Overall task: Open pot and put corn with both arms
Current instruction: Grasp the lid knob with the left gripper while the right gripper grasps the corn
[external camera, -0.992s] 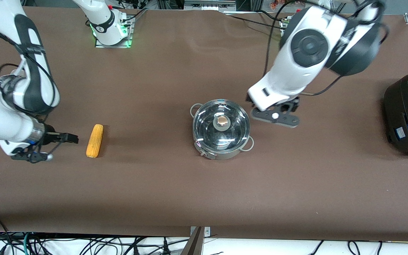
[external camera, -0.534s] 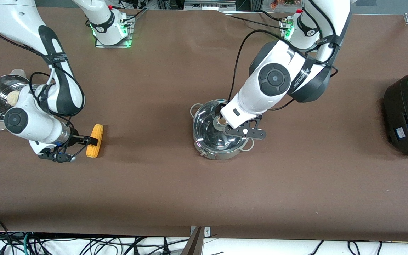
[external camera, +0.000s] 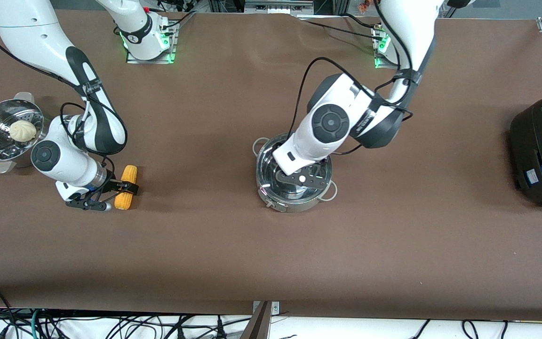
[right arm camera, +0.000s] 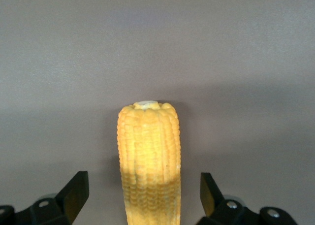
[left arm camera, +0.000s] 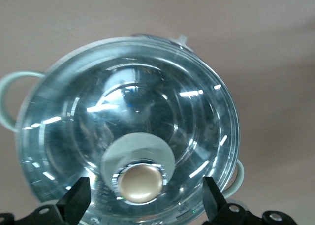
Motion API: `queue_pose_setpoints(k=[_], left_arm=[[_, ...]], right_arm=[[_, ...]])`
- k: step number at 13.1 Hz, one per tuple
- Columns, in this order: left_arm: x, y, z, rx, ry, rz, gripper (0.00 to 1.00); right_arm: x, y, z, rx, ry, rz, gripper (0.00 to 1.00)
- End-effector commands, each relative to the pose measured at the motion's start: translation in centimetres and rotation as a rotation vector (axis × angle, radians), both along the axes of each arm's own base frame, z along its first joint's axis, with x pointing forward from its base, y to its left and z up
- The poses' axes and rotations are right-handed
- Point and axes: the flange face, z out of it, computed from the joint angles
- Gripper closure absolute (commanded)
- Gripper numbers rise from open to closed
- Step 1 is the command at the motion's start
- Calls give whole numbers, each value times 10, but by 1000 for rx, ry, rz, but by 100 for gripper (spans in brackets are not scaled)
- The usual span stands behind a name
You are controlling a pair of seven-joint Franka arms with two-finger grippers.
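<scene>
The pot (external camera: 293, 179) stands in the middle of the table with its glass lid (left arm camera: 129, 131) on, and the left gripper (left arm camera: 142, 200) is over it, fingers spread apart on both sides of the knob (left arm camera: 140, 184). The corn (external camera: 126, 187) lies toward the right arm's end of the table, between the spread fingers of the right gripper (right arm camera: 140, 195), not clamped.
</scene>
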Motion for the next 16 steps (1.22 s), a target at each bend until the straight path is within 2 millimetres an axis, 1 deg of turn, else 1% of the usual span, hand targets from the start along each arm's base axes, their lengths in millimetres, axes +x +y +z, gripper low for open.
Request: queue_pose_setpoints(k=[1, 3, 4, 7, 13, 15, 16], left_arm=[[5, 3, -2, -1, -3, -14, 0], [7, 6, -3, 7, -10, -21, 0], [4, 3, -3, 34, -29, -39, 0], [0, -2, -4, 60, -47, -62, 0], [0, -2, -5, 61, -45, -68, 0], [1, -1, -7, 88, -64, -85, 6], [0, -2, -8, 114, -82, -105, 6]], right_arm=[[-3, -2, -2, 9, -7, -23, 0], [-7, -3, -10, 8, -25, -24, 0], [-11, -3, -16, 7, -41, -25, 0], [-12, -3, -18, 7, -46, -25, 0], [-17, -4, -22, 5, -32, -7, 0], [-19, -3, -24, 6, -26, -6, 0], [-20, -3, -25, 6, -25, -6, 0]])
